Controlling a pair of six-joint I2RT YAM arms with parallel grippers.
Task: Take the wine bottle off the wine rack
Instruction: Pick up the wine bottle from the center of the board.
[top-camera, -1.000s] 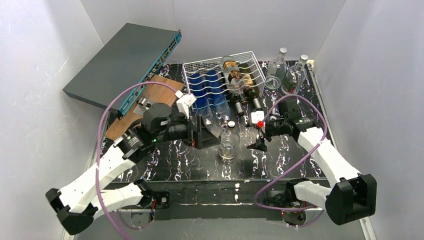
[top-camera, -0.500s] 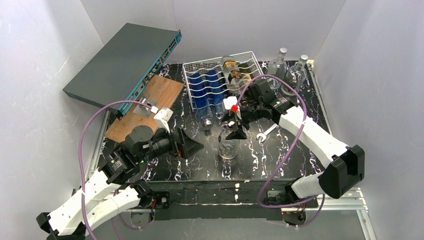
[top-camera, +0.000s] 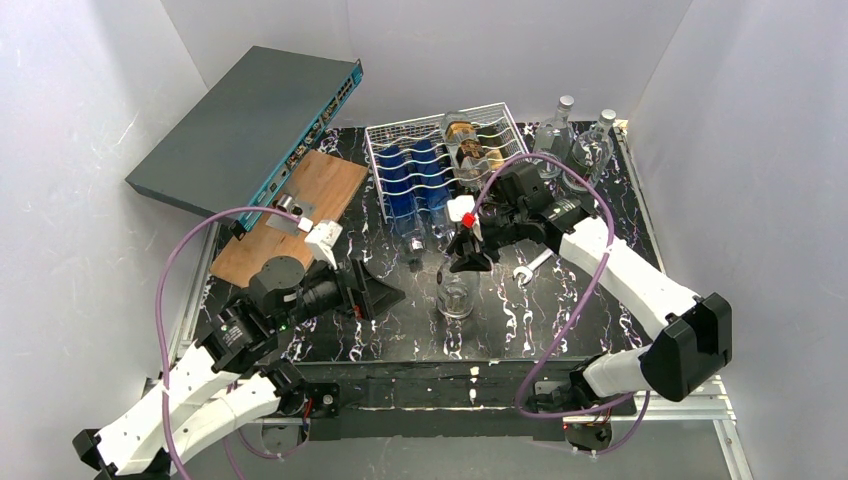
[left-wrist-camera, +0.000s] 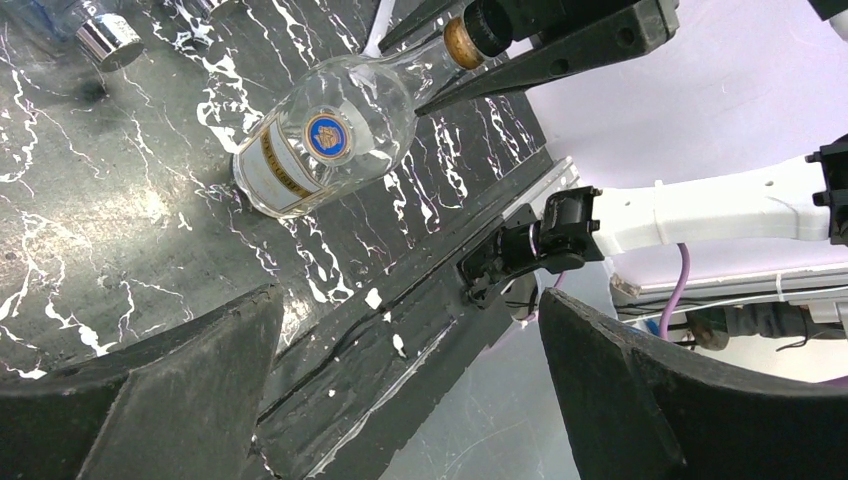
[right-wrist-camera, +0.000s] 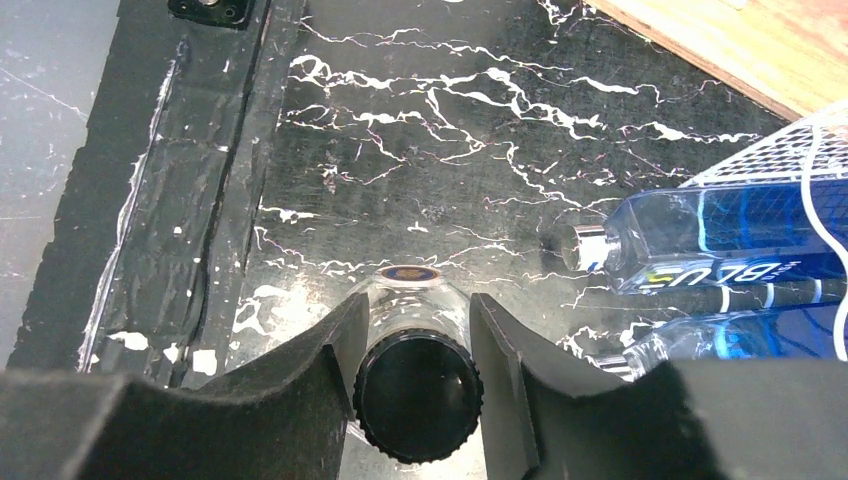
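The wine rack (top-camera: 445, 160) is sitting at the table's far side, with blue bottles (top-camera: 410, 180) lying in its left cradles. The right wrist view is cropping the rack to one corner. The left gripper (left-wrist-camera: 408, 300) is hanging spread wide, holding nothing. The wine bottle (top-camera: 457, 293) is standing upright on the table, clear of the rack. Its round medallion label (left-wrist-camera: 327, 135) is showing in both wrist views. The right gripper (right-wrist-camera: 418, 300) is clamping the bottle's black cap (right-wrist-camera: 418, 398). The overhead view is hiding that contact.

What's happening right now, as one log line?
right gripper: shut on black cap of upright clear glass bottle, on black marbled table | left gripper: open, empty | white wire rack: blue bottles in it
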